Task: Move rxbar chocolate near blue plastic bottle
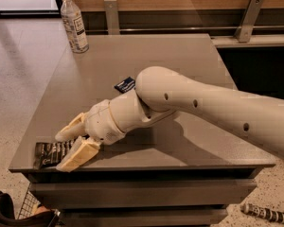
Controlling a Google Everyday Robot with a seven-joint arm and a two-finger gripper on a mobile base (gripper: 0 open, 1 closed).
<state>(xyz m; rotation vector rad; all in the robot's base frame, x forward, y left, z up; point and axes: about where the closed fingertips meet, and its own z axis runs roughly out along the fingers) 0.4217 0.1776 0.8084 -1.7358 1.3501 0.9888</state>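
The chocolate bar (49,154) lies flat at the near left corner of the table (180,65), its long dark wrapper running along the near edge with the white lettering facing up. Its left end sits close to the table's left edge, and its right end is hidden under one finger of the gripper. Below that corner, on the floor, part of a wire basket (26,206) shows beside a black shape too cut off to name.

The gripper (61,150) hangs low over the right part of the bar, pointing left. Its pale yellow fingers (70,128) are spread wide. One lies on the far side of the wrapper and the other crosses its near right end, so the bar sits between them. Whether either finger presses on the wrapper cannot be told.

At the far left corner of the table the water bottle (74,22) stands upright, clear, with a white cap and a pale label. It is well apart from the bar, with most of the tabletop's depth between them.

Near the middle of the table a small navy packet (125,84) lies flat, just beside the far side of the arm's bend. The cream arm (203,103) comes in from the right, crosses the near right half of the table and throws a shadow on the grey top beneath it.

On the floor at the near right lies a dark banded stick (265,213)
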